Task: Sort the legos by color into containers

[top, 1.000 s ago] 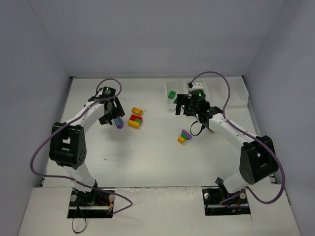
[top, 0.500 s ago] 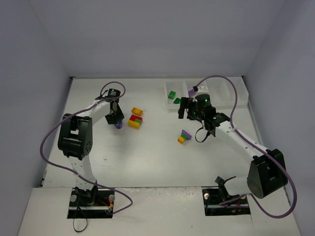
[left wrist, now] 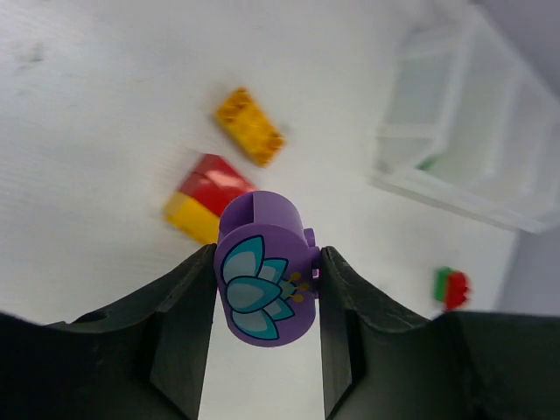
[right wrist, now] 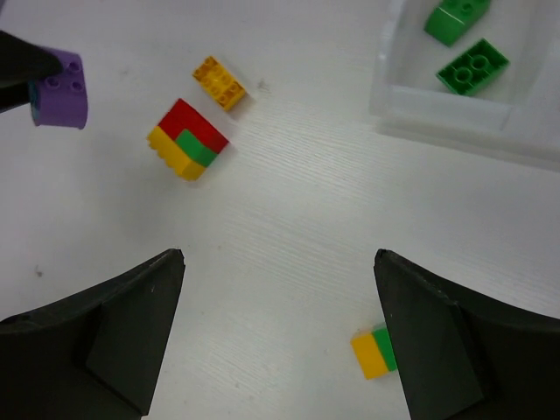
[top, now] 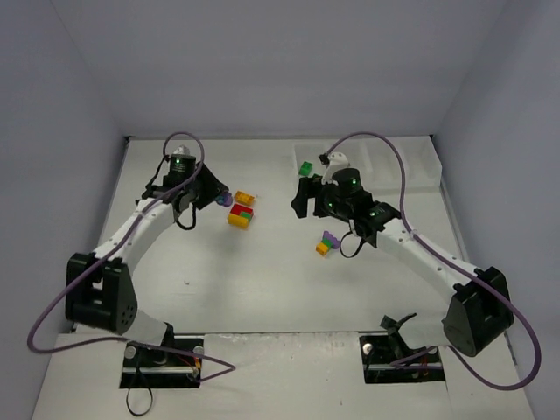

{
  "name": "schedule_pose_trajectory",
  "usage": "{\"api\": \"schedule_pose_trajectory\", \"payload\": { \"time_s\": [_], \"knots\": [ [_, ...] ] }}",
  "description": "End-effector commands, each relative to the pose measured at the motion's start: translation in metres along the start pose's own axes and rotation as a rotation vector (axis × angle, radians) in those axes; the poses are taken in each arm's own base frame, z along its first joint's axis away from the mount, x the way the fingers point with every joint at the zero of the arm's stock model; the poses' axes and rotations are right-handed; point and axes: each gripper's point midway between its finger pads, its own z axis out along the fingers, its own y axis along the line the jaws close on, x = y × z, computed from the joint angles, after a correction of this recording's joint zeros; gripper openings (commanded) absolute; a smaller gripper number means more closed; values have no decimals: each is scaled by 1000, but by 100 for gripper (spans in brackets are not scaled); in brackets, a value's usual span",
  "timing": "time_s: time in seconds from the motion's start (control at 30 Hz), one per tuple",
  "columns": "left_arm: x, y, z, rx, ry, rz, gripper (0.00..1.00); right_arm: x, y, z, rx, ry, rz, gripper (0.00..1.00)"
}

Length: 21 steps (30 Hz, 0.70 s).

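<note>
My left gripper [left wrist: 267, 262] is shut on a purple lego [left wrist: 265, 284] with a teal flower print, held above the table; from above the gripper [top: 217, 199] is left of an orange lego [top: 244, 199]. A red, yellow and green clump [top: 241, 215] lies just in front of that orange brick. My right gripper [right wrist: 278, 255] is open with nothing between its fingers, above bare table. A small mixed clump [right wrist: 374, 350] lies by its right finger [right wrist: 437, 341]. The white containers [top: 394, 162] stand at the back right, and two green legos [right wrist: 472, 66] lie in the leftmost compartment.
Grey walls close in the table on the left, back and right. Both arms reach in from the near edge, with purple cables looping above them. The mixed clump [top: 326, 242] lies under the right arm.
My left gripper has shut on the purple lego and carried it up and toward the orange brick. My right gripper has swung left, away from the containers, still open.
</note>
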Motion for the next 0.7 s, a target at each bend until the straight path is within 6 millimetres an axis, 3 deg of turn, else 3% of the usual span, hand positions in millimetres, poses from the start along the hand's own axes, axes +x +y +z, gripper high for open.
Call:
{"api": "schedule_pose_trajectory", "payload": {
  "time_s": [0.0, 0.13, 0.23, 0.37, 0.67],
  "knots": [
    [-24, -85, -51, 357, -82, -97, 5, -75, 57, -27, -183, -229, -60, 87],
    [-22, -115, -87, 488, -82, -145, 5, -93, 103, -36, -331, -291, -162, 88],
    [-24, -136, -108, 575, -98, -172, 5, -105, 125, -35, -386, -309, -204, 88],
    [-21, -151, -124, 628, -96, -199, 5, -115, 144, -28, -414, -330, -230, 88],
    [-11, -167, -142, 695, -91, -225, 5, -123, 159, -7, -411, -344, -230, 88]
  ]
}}
